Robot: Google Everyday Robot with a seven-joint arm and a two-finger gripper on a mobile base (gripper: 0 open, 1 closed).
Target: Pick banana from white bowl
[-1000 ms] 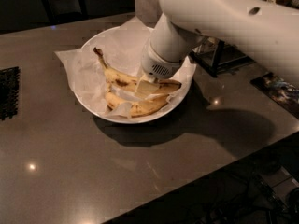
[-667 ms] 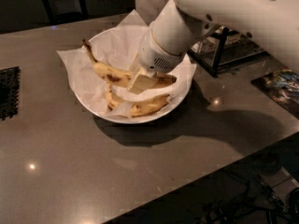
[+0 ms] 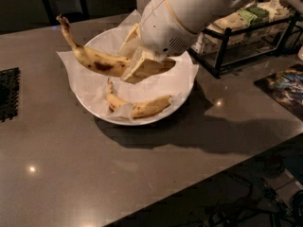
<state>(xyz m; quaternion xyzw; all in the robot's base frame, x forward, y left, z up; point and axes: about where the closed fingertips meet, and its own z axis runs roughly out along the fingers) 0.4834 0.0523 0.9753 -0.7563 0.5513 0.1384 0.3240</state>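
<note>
My gripper (image 3: 135, 56) hangs over the white bowl (image 3: 184, 91) and is shut on the banana (image 3: 94, 60). The banana is long and yellow with a brown bruise and a dark-tipped stem pointing up and left. It is lifted off the bowl's crinkled white paper, tilted, with its stem end over the bowl's left rim. One tan finger (image 3: 142, 67) shows in front of the banana, the other behind it. A shorter, stubbier banana (image 3: 139, 108) lies in the bowl below. My white arm covers the bowl's far right part.
A black wire rack (image 3: 236, 41) with packaged goods stands at the right rear. A black mesh mat (image 3: 8, 93) lies at the left edge. A colourful printed card (image 3: 284, 86) lies at the right. The grey table's front edge runs diagonally at the lower right.
My gripper has risen with the long banana in it, lifting it out of the bowl and up to the left. The shorter banana has stayed in the bowl.
</note>
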